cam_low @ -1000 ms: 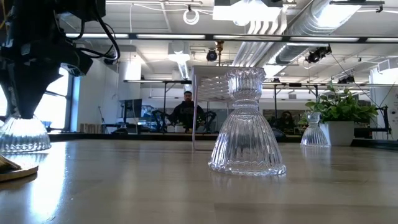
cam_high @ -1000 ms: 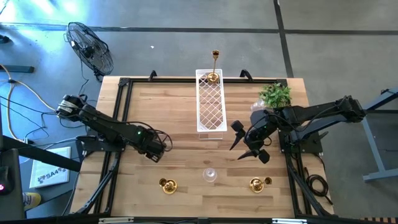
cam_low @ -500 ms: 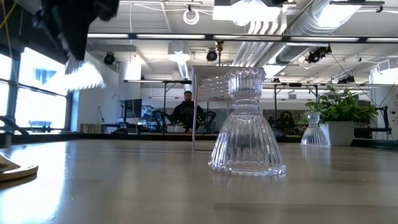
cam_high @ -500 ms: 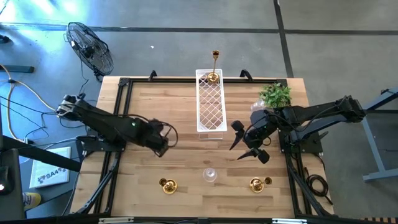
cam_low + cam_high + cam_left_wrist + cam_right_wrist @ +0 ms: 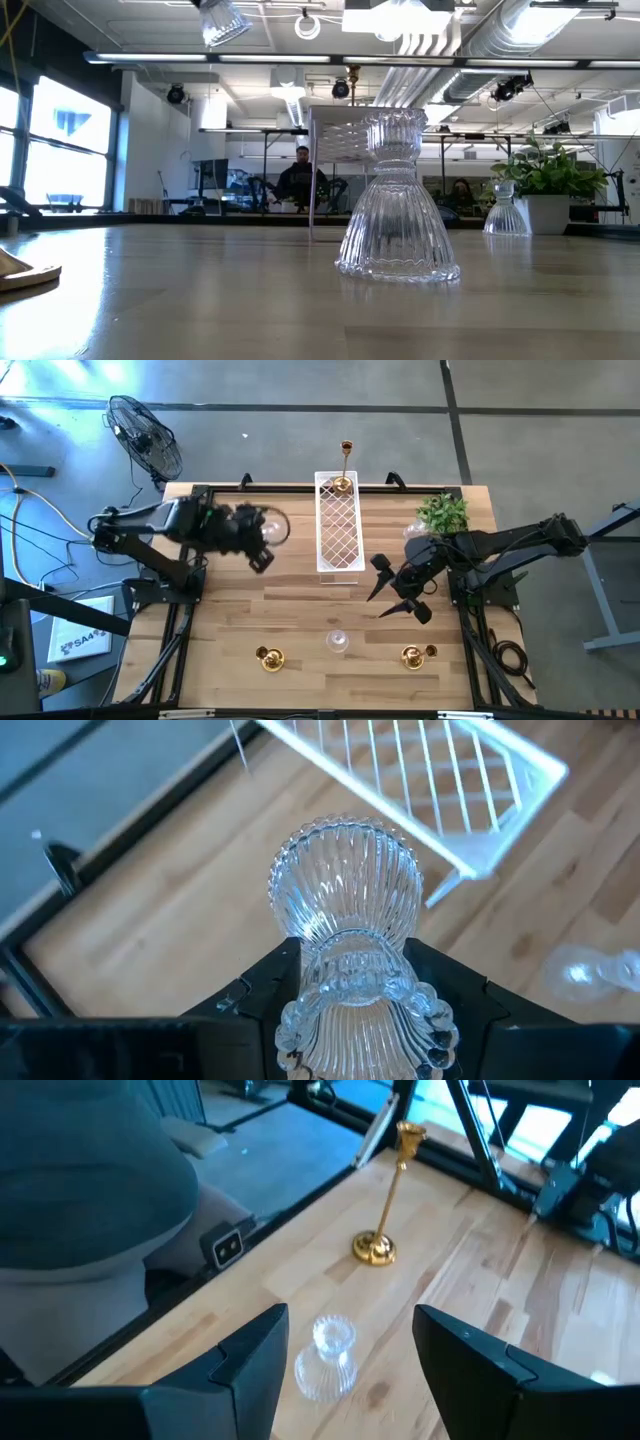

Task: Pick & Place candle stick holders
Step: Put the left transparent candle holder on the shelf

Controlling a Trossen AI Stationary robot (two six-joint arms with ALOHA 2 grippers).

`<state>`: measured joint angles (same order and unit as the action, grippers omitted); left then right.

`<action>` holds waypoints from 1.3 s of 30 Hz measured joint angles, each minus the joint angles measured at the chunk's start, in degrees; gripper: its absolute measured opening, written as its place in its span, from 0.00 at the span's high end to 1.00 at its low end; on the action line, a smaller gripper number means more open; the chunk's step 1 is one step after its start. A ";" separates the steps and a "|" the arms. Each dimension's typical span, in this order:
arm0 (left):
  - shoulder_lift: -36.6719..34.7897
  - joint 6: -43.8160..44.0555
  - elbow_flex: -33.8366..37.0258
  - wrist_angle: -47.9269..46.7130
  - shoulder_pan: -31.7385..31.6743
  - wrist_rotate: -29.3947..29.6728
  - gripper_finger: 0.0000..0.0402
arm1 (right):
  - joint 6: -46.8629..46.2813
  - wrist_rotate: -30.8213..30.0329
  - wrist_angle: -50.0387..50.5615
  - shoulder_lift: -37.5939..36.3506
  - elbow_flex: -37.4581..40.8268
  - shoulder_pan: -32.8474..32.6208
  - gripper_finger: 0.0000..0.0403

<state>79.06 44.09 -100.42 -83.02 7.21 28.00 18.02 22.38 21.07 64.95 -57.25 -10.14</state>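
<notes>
My left gripper (image 5: 266, 540) is high above the table's far left, beside the white lattice tray (image 5: 338, 550), shut on a clear ribbed glass candle stick holder (image 5: 273, 525). That holder also shows at the top of the low view (image 5: 222, 20). A tall gold holder (image 5: 344, 470) stands at the tray's far end. Another glass holder (image 5: 337, 641) stands on its flared base near the front edge, between two gold holders (image 5: 268, 658) (image 5: 413, 656). My right gripper (image 5: 392, 598) hovers open at mid right, touching nothing. My left gripper pinches the glass holder's narrow waist (image 5: 350, 965) between its two fingers (image 5: 268, 988), which lie across it. The holder is lifted clear of the table and tilted. One flared end (image 5: 345, 880) points away from the wrist, out past the fingertips.
A small green plant (image 5: 443, 512) stands at the far right with one more glass holder (image 5: 414, 531) beside it. Black frame rails (image 5: 190, 575) run along the table's sides. Bare wood lies between the tray and the front row of holders.
My left gripper has risen steeply from the table's left, gone toward the far edge and the tray, and tipped. It stays shut on the glass holder, which stood on the table a second ago and is now lifted clear and tilted.
</notes>
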 joint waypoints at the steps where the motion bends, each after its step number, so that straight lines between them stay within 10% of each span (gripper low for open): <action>1: 0.40 -2.40 -0.95 0.66 -1.63 -0.70 0.62 | -0.02 0.03 -0.57 0.00 0.00 -0.42 0.48; 17: 15.94 -29.19 -17.94 10.42 -26.28 -22.20 0.62 | -3.54 -13.61 -2.11 0.00 0.00 -8.22 0.48; 39: 36.29 -37.30 -34.47 8.19 -33.46 -33.40 0.62 | -6.03 -21.03 -2.06 0.00 0.00 -12.20 0.48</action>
<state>115.35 6.78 -134.89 -74.83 -26.26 -5.40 11.99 1.36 19.00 64.95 -57.25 -22.35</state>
